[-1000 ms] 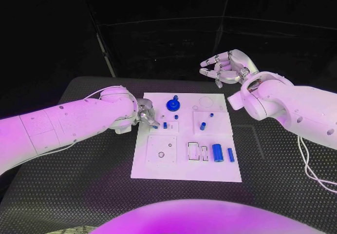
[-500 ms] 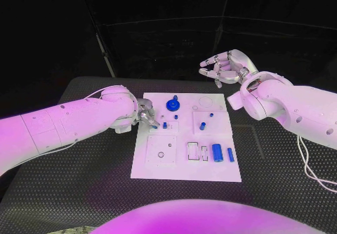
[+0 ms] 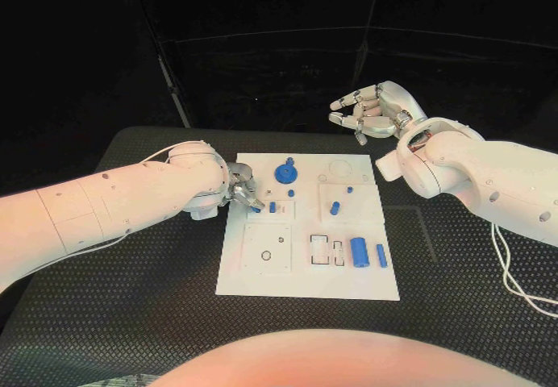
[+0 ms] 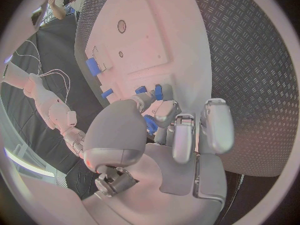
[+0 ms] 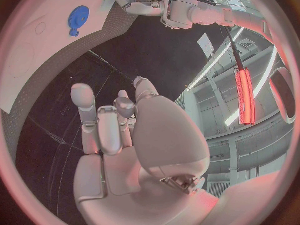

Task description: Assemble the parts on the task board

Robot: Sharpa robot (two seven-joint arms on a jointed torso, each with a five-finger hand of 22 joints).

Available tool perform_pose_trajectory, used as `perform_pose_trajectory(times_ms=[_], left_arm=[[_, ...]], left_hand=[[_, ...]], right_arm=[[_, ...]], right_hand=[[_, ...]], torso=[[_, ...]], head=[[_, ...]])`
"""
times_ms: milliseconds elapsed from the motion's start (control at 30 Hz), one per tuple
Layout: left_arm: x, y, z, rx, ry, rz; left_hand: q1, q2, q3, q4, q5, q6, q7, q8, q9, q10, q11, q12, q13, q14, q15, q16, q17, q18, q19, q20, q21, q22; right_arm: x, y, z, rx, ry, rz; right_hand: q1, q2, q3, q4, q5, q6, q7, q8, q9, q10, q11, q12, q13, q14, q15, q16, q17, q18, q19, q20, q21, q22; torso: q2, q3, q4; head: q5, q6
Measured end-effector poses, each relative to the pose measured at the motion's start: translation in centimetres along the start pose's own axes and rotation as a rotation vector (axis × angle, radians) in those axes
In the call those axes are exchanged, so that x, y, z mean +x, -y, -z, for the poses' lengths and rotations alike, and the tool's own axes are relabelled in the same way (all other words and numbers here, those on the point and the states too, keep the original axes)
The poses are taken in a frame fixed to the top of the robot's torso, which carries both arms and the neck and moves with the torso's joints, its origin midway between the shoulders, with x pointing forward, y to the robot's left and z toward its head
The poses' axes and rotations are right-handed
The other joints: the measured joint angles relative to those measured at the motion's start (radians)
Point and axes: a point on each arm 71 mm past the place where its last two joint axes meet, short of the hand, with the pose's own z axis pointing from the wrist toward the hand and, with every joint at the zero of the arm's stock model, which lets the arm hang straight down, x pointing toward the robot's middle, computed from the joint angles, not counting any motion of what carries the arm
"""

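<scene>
Black bench [image 3: 128, 322] with a bumpy pattern, dark room behind. White cable [image 3: 512, 274] lying on the bench at the right, near the right arm.

White task board [image 3: 308, 282] flat in the middle of the bench. On its near part, a square plate with small holes at the left [image 3: 268, 246], then a white frame slot [image 3: 320, 248], then a big blue cylinder [image 3: 360, 252] lying down, with a thin blue pin [image 3: 381, 255] just beside it on the right. Farther back, a small blue peg [image 3: 334, 208] tilted in the right square, and a tiny blue dot [image 3: 349, 190] beyond it. Round blue gear [image 3: 286, 172] near the far edge, with a faint ring outline [image 3: 341, 168] to its right.

Left hand [image 3: 241, 190] low at the left edge of the board, in the way of the parts there. Fingers [image 4: 164, 111] curled in and pinching a small blue part [image 4: 150, 124], right by two short blue pegs [image 3: 273, 206] standing in the board.

Right hand [image 3: 374, 110] up high, past the far right corner of the board, well apart from it. Fingers [image 5: 100, 120] loosely bent, a little apart, holding nothing.
</scene>
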Motion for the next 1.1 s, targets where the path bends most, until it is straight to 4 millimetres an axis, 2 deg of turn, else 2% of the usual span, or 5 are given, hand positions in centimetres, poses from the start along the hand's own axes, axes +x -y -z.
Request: perform_pose_trajectory(times_ms=[200,333,667,733,1100], left_arm=[[-0.03,0.01,-0.09,-0.003,0.000,-0.001],[-0.01,0.10,-0.16,-0.002,-0.001,-0.002],[0.03,0.16,-0.27,-0.002,-0.002,-0.001],[0.06,0.19,-0.29,-0.002,-0.003,-0.001],[0.00,0.10,-0.40,-0.006,-0.004,-0.001]], left_hand=[[-0.015,-0.005,0.008,-0.008,0.000,0.012,-0.005,0.000,-0.005,0.009,-0.005,0.005,0.010,0.003,-0.003,0.000,0.000,0.000,0.000,0.000,0.004,0.000],[-0.029,0.000,0.008,-0.008,0.000,0.019,-0.009,0.001,-0.009,0.014,-0.004,0.012,0.016,0.004,-0.004,0.000,0.000,0.000,0.008,-0.001,0.010,0.000],[-0.055,-0.002,-0.009,0.009,0.000,0.031,-0.014,0.005,-0.014,0.023,-0.006,0.018,0.029,0.004,-0.004,0.000,0.000,0.000,0.011,-0.004,0.014,0.000],[-0.060,0.003,-0.009,0.009,0.000,0.037,-0.012,0.004,-0.015,0.025,-0.007,0.018,0.029,0.004,-0.004,0.000,0.000,0.000,0.011,-0.004,0.014,0.000],[-0.088,-0.007,-0.031,0.024,0.000,0.043,-0.017,0.000,-0.021,0.025,-0.007,0.018,0.033,0.004,-0.004,0.000,0.000,0.000,0.011,-0.004,0.015,0.000]], right_arm=[[-0.01,0.00,0.01,0.000,0.000,0.000],[-0.01,0.00,0.02,0.000,0.000,0.000],[-0.03,0.00,0.03,0.000,0.000,0.000],[-0.03,0.00,0.03,0.000,0.000,0.000],[-0.05,0.00,0.05,0.000,0.000,0.000]], right_hand=[[0.000,0.000,0.000,0.000,0.000,0.000,0.000,0.000,0.000,0.000,0.000,0.000,0.000,0.000,0.000,0.000,0.000,0.000,0.000,0.000,0.000,0.000],[0.000,0.000,0.000,0.000,0.000,0.000,0.000,0.000,0.000,0.000,0.000,0.000,0.000,0.000,0.000,0.000,0.000,0.000,0.000,0.000,0.000,0.000],[0.000,0.000,0.000,0.000,0.000,0.000,0.000,0.000,0.000,0.000,0.000,0.000,0.000,0.000,0.000,0.000,0.000,0.000,0.000,0.000,0.000,0.000],[0.000,0.000,0.000,0.000,0.000,0.000,0.000,0.000,0.000,0.000,0.000,0.000,0.000,0.000,0.000,0.000,0.000,0.000,0.000,0.000,0.000,0.000],[0.000,0.000,0.000,0.000,0.000,0.000,0.000,0.000,0.000,0.000,0.000,0.000,0.000,0.000,0.000,0.000,0.000,0.000,0.000,0.000,0.000,0.000]], torso=[[0.000,0.0001,0.0000],[0.000,0.0000,0.0001],[0.000,-0.0002,0.0006],[0.000,-0.0005,0.0006],[0.000,-0.0006,0.0006]], head=[[-0.001,0.001],[-0.002,0.001],[-0.003,0.000],[-0.003,0.000],[-0.003,0.000]])
